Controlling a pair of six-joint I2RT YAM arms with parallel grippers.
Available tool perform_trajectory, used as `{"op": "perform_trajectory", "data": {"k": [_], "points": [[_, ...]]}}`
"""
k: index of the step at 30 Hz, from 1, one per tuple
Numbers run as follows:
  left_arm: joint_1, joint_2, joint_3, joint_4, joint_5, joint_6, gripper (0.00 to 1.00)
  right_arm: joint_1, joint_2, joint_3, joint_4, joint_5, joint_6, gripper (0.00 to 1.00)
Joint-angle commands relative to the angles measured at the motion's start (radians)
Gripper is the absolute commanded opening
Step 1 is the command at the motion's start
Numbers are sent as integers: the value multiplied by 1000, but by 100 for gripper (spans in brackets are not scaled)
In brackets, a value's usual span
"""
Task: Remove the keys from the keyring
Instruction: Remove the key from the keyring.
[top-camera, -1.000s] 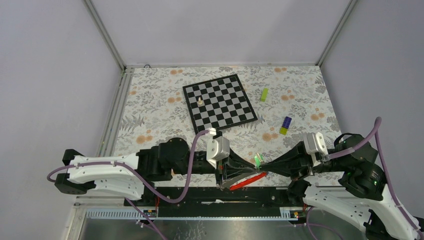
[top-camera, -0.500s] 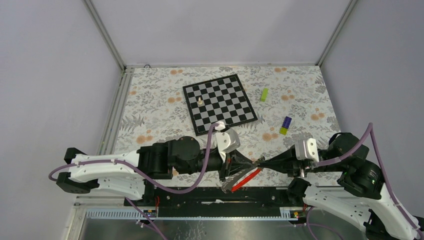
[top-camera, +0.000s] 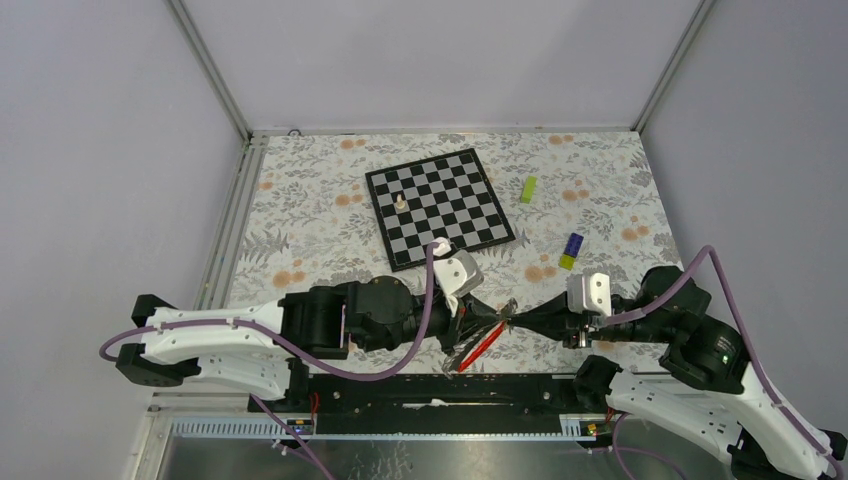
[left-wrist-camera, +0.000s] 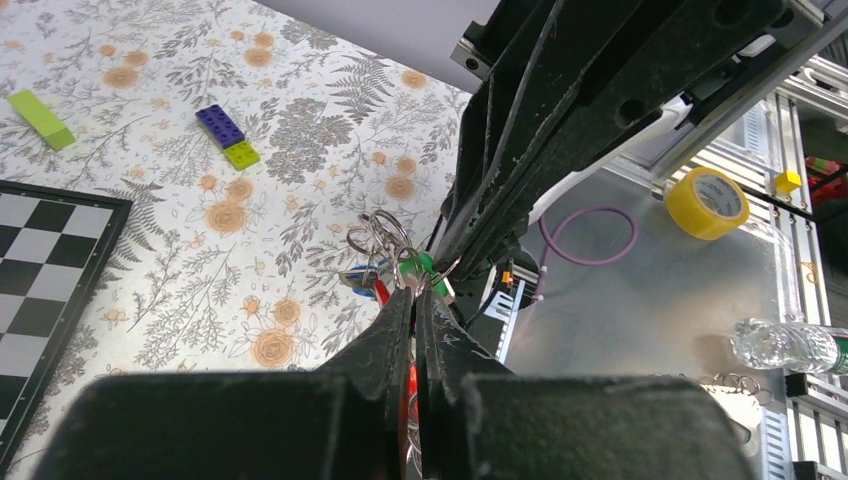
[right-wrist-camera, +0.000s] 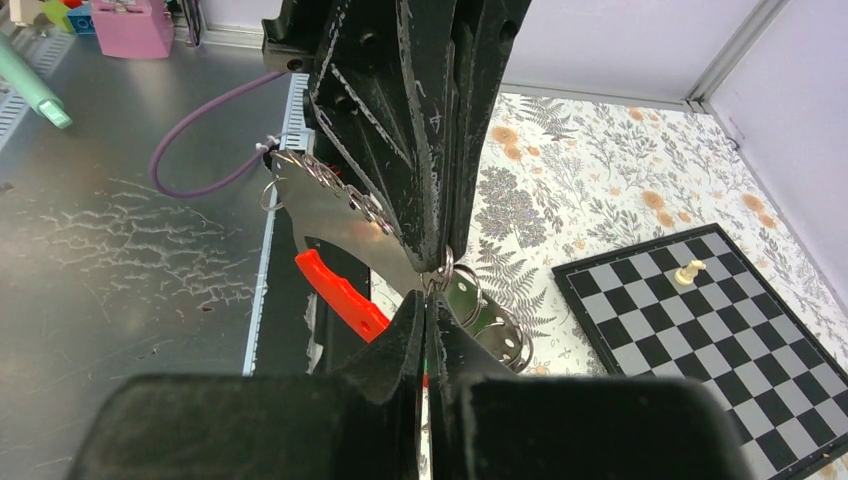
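My two grippers meet tip to tip above the table's near edge. The left gripper (top-camera: 492, 322) (left-wrist-camera: 413, 292) is shut on the keyring (left-wrist-camera: 386, 233), with its red strap (top-camera: 478, 345) (right-wrist-camera: 340, 291) running between the fingers and hanging below. The right gripper (top-camera: 517, 320) (right-wrist-camera: 428, 302) is shut on the green-headed key (left-wrist-camera: 427, 268), a sliver of green showing between its fingers. A blue-headed key (left-wrist-camera: 356, 277) hangs beside the rings. Flat silvery pieces with holes (right-wrist-camera: 488, 314) dangle from the rings in the right wrist view.
A chessboard (top-camera: 440, 208) with one pale piece (top-camera: 401, 201) lies at mid-table. A lime block (top-camera: 527, 189) and a purple-and-yellow block (top-camera: 572, 250) lie to its right. Off the table's near edge sit a yellow tape roll (left-wrist-camera: 706, 202) and a bottle (left-wrist-camera: 790, 345).
Both arms moved forward and the left rolled its wrist, so the tips now meet further from the near edge. The red strap hangs steeper. Both grippers stayed shut.
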Motion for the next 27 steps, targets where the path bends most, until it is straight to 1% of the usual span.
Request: {"op": "perform_trajectory", "data": {"k": [1, 12, 20, 27], "points": [[4, -5, 54, 21, -90, -3, 0, 4, -18, -30, 61, -11, 31, 0], [5, -2, 47, 30, -105, 10, 0, 4, -33, -86, 164, -32, 104, 0], [5, 15, 46, 4, -141, 19, 0, 4, -43, -65, 185, -51, 157, 0], [4, 30, 51, -14, -143, 26, 0, 5, -51, -60, 185, -51, 174, 0]]}}
